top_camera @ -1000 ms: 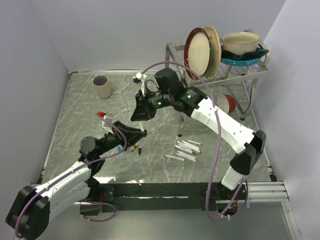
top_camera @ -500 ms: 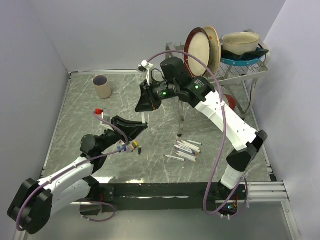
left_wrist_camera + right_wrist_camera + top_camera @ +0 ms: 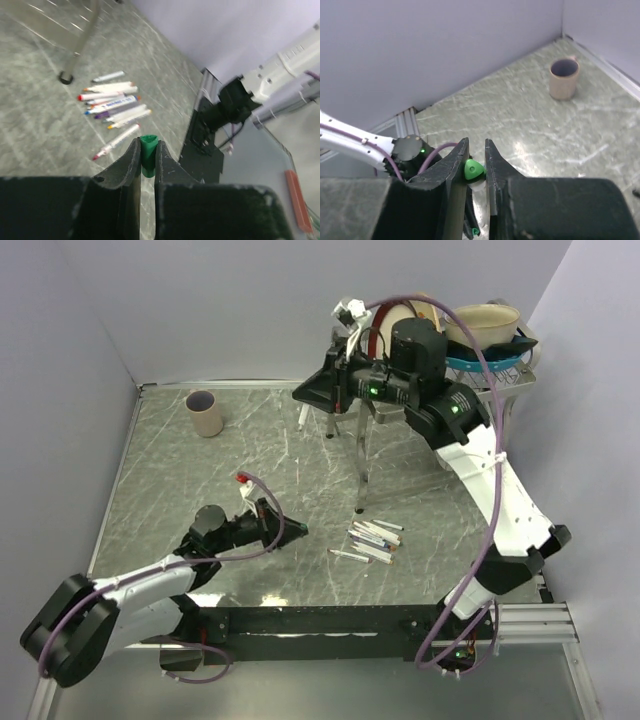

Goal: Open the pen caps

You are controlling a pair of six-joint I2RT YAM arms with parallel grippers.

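Left wrist view: my left end effector (image 3: 146, 145) is closed on a green cap (image 3: 148, 159), a short, slightly tapered plastic cylinder. It is pinched between both fingers and lies along them, with its top just past the tips. In the top view this arm sits low over the near-left of the desk (image 3: 170, 470). I judge it is low so the cap can be set down without rolling far.

Just beyond it, mid-desk, lie the loose pens (image 3: 112, 105) in a rough row, thin white barrels with red, orange, blue and purple ends. From this blurred angle I cannot say for sure which of those ends are caps and which are bare tips, so I count them as work possibly left.

Farther out, my right end effector (image 3: 476, 147) is closed on a pen (image 3: 474, 171), and a green end shows between its fingers above a bit of white barrel. The top view puts this arm high over the far side, in front of the rack (image 3: 480, 380) and well apart from the left arm. With one end in each grip and the two so far apart, I take this cap to be off.

The cup (image 3: 564, 79) stands alone at the far left corner, clear of both arms.
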